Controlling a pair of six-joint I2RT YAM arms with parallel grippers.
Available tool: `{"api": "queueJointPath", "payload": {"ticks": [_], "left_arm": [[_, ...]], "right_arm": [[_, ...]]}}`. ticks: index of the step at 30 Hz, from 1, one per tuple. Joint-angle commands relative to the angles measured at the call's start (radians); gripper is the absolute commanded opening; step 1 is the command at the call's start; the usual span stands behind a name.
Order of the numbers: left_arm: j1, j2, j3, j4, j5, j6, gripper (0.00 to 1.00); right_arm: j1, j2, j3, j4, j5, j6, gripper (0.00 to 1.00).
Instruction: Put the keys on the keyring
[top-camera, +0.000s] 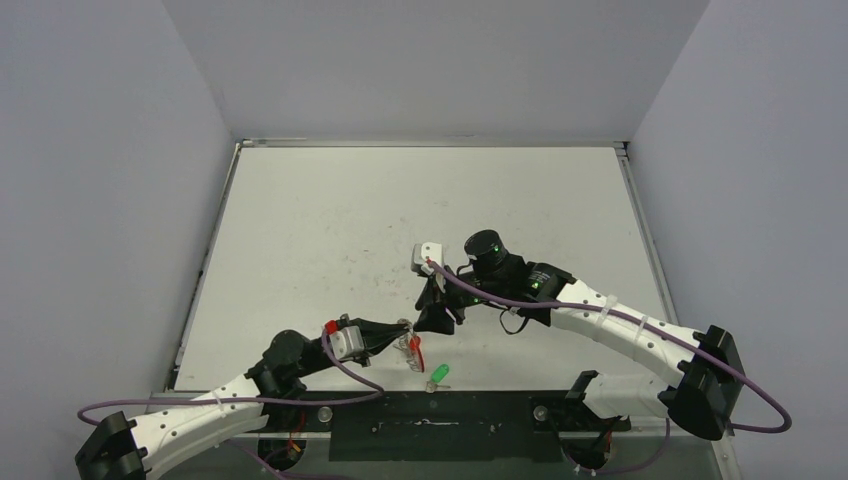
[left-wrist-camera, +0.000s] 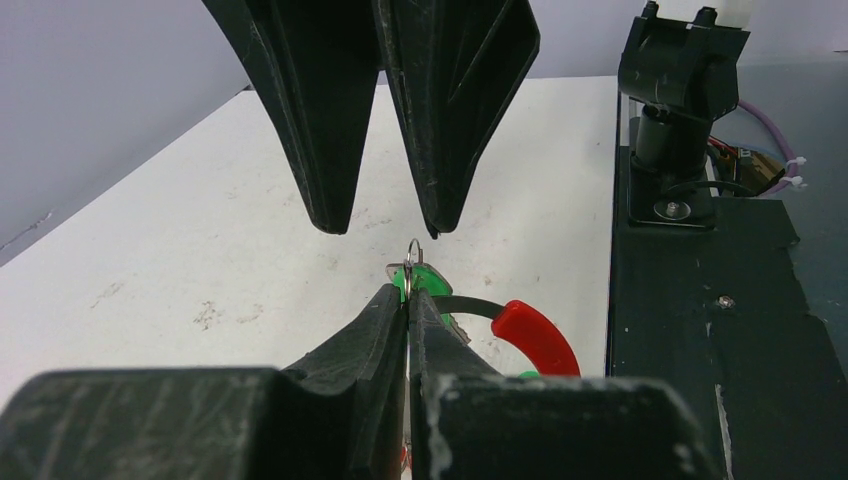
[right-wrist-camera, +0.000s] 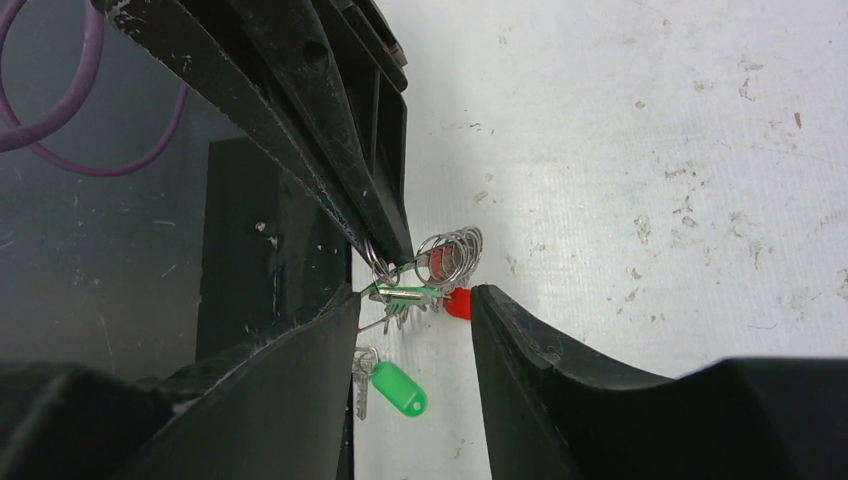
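My left gripper (top-camera: 405, 343) (left-wrist-camera: 410, 295) is shut on the keyring (right-wrist-camera: 452, 252), well above the table, toward its near edge. The ring's silvery coils and red sleeve (left-wrist-camera: 535, 335) (top-camera: 414, 355) hang beside its tips. One green-headed key (right-wrist-camera: 410, 294) (left-wrist-camera: 428, 280) hangs at the ring, right by the left fingertips. My right gripper (top-camera: 433, 322) (right-wrist-camera: 415, 293) (left-wrist-camera: 385, 228) faces the left one, open, with its jaws on either side of that key and touching nothing. A second key with a green head (top-camera: 438, 375) (right-wrist-camera: 398, 388) lies flat on the table below.
The black base plate (top-camera: 430, 420) (left-wrist-camera: 700, 330) runs along the near edge, close to the lying key. The right arm's mount (left-wrist-camera: 680, 90) stands on it. Grey walls enclose the white table (top-camera: 400, 200) on three sides.
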Motion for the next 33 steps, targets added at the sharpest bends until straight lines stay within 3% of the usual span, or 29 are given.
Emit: {"api": "queueJointPath", "payload": {"ticks": [1,3,12,17,22,33], "left_arm": [[-0.005,-0.011,0.017,0.071,-0.014,-0.016,0.00],[-0.005,-0.013,0.019,0.067,-0.015,-0.016,0.00],[-0.005,-0.014,0.023,0.052,-0.017,-0.015,0.00],[-0.005,-0.019,0.023,0.051,-0.017,-0.015,0.00],[-0.006,-0.026,0.023,0.043,-0.018,-0.014,0.00],[-0.005,-0.059,0.017,0.031,-0.026,-0.015,0.00]], "right_arm": [[0.005,-0.007,-0.001,0.009,-0.040,-0.023,0.44],[0.005,-0.002,0.000,0.009,-0.048,-0.025,0.39],[0.017,0.012,0.002,0.024,-0.082,-0.029,0.37],[0.022,0.032,0.010,0.008,-0.081,-0.036,0.11],[0.022,0.045,0.020,-0.015,-0.083,-0.058,0.00],[0.016,0.035,-0.009,-0.032,-0.036,-0.089,0.00]]}}
